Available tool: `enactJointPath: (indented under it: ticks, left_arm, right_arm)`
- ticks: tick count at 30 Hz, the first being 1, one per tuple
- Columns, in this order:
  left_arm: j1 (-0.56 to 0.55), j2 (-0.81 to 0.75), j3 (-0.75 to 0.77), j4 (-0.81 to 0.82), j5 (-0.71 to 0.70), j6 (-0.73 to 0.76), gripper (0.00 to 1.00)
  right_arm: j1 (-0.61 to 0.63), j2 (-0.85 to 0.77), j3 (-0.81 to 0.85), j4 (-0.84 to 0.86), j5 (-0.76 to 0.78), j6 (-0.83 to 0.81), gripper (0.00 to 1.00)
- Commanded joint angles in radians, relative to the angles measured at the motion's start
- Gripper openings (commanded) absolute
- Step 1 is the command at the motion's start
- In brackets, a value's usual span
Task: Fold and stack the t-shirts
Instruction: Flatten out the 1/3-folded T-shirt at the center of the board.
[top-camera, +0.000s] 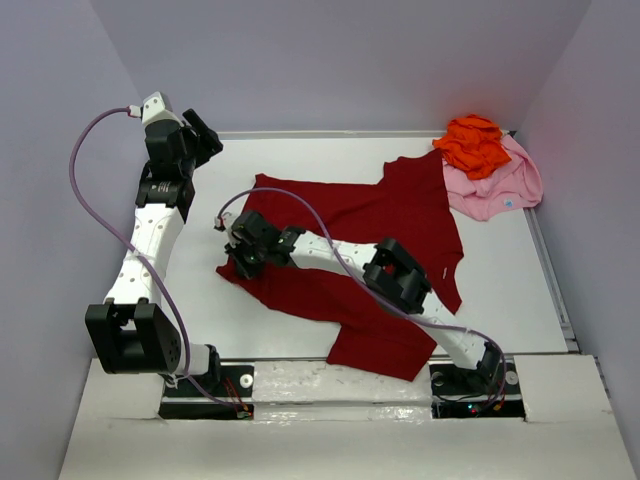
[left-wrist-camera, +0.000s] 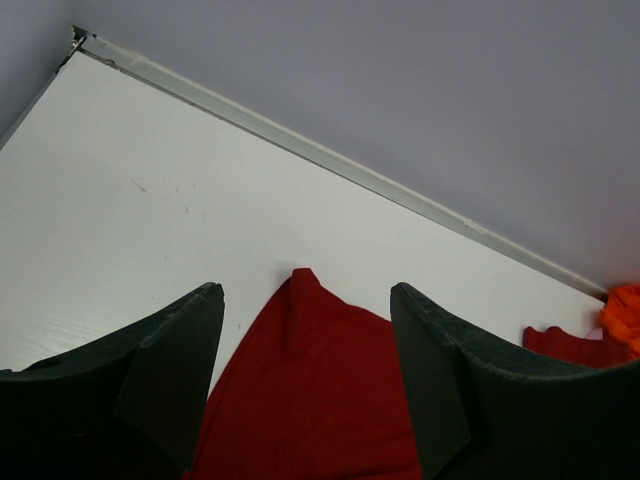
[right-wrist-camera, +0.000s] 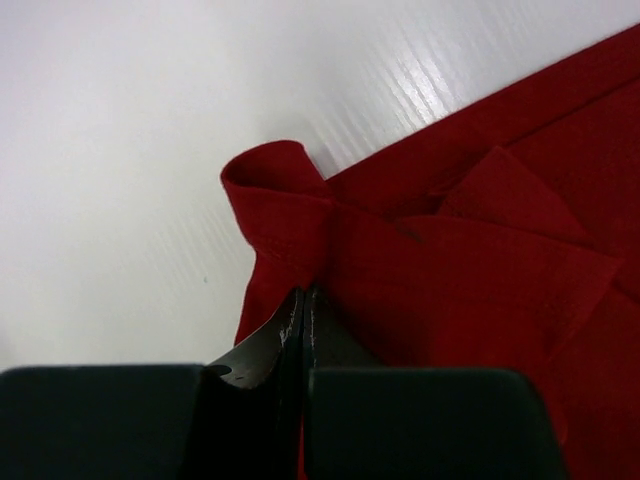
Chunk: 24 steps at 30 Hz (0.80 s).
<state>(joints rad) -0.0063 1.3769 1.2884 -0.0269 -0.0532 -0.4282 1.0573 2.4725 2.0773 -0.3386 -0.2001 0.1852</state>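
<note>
1. The right claw (right-wrist-camera: 303, 296) (top-camera: 231, 264) was closed, pinching a bunched left edge of the red shirt (right-wrist-camera: 480, 260) (top-camera: 400, 215). Just past the tips the cloth stood up in a small rolled loop.
2. Beyond that loop lay bare table (right-wrist-camera: 120, 150) (top-camera: 300, 160), open to the left and toward the far side.
3. The left claw (left-wrist-camera: 308, 292) (top-camera: 205, 135) hung with its jaws wide apart and nothing between them, raised at the far-left corner. A point of the red shirt (left-wrist-camera: 310, 400) showed below the gap.
4. A rail (left-wrist-camera: 300, 150) ran along the far table edge, with walls close behind it and on both sides.
5. The right arm (top-camera: 400, 275) lay across the red shirt and hid its middle. I could not tell which end was the collar.
6. The red shirt lay spread but creased. Its longest run went from the near edge, by the right arm's base, up to the far right.
7. Its far-right corner reached the pink shirt (top-camera: 500, 190), and the crumpled orange shirt (top-camera: 475, 145) (left-wrist-camera: 625, 310) sat on top of the pink one in the far-right corner.
</note>
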Motion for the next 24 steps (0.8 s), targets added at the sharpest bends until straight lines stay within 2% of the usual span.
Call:
enactJointPath:
  ticks: [1,12,24]
  left_arm:
    - [-0.003,-0.021,0.005,0.044,0.013,0.0,0.77]
    - [-0.004,-0.019,0.005,0.045,0.023,-0.004,0.77]
    - [-0.003,-0.018,0.003,0.047,0.024,-0.006,0.77]
  right_arm:
    - [0.017,-0.102,-0.022,0.01,-0.027,-0.02,0.0]
    - [0.056,-0.164,-0.069,0.007,-0.064,-0.044,0.0]
    - [0.173,-0.199,-0.166,0.012,-0.056,-0.059,0.0]
